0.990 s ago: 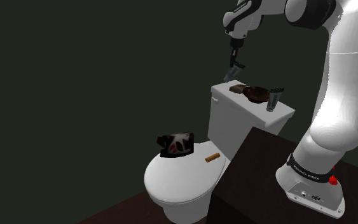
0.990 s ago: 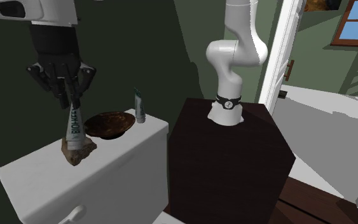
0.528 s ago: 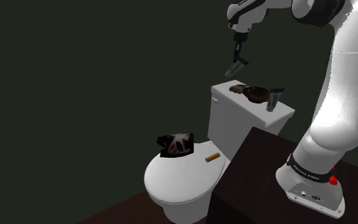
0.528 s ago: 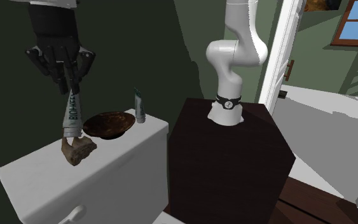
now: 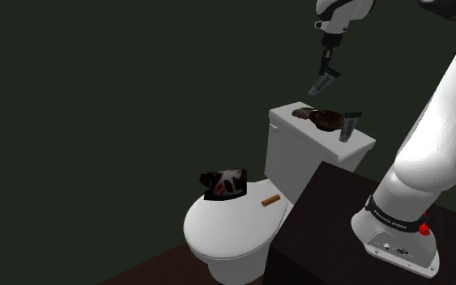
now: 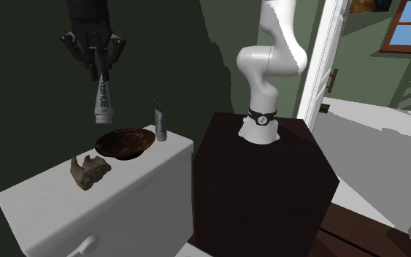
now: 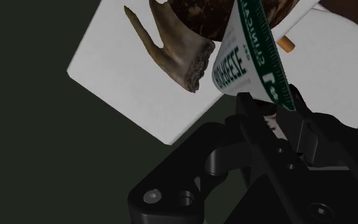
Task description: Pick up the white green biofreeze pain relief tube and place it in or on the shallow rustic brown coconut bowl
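Gripping the white-and-green tube (image 6: 104, 102) by its upper end, the black gripper (image 6: 99, 73) has both fingers clamped on it. The tube hangs clearly tilted in open air, touching nothing else. Second exterior view: the shallow brown bowl (image 6: 125, 142) sits on top of the white toilet tank (image 6: 138, 182), at about five o'clock from the tube's lower end, with air between them. A brown, bone-like piece (image 6: 88, 170) lies on the tank at seven o'clock from the bowl, just beside it. A second small tube (image 6: 160, 121) stands upright at two o'clock from the bowl, near the tank's edge. The dark stand (image 6: 262, 182) is at three o'clock of the tank, with the white arm rising from it. Shoulder view: the tube (image 5: 325, 83) is tilted strongly, with the bowl (image 5: 328, 119) almost straight under it at six o'clock. The closed toilet lid (image 5: 226, 231) carries a dark crumpled item with white marks (image 5: 224, 184) and a short tan stick (image 5: 271, 200). Wrist view: green lettering on the tube (image 7: 250, 51) is readable, with the bowl's rim (image 7: 199, 13) and the bone-like piece (image 7: 171, 54) beyond it.
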Controlling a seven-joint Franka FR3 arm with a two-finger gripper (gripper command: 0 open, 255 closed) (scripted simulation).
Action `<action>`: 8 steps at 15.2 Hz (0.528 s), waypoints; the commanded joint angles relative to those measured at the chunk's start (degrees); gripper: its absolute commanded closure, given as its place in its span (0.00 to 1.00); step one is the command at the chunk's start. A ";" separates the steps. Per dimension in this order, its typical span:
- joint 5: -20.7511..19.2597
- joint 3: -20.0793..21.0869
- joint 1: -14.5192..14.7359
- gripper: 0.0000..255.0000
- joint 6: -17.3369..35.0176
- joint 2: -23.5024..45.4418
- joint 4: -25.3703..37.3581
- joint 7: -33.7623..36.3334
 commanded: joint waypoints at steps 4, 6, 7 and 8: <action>-3.18 -1.57 -1.67 1.00 -0.73 -5.26 -3.49 -2.23; -3.02 -1.64 -1.71 1.00 0.79 -4.98 -4.79 -2.37; -2.91 -1.69 -1.73 1.00 1.55 -4.82 -5.42 -2.45; -2.80 -1.73 -1.75 1.00 2.30 -4.65 -6.04 -2.54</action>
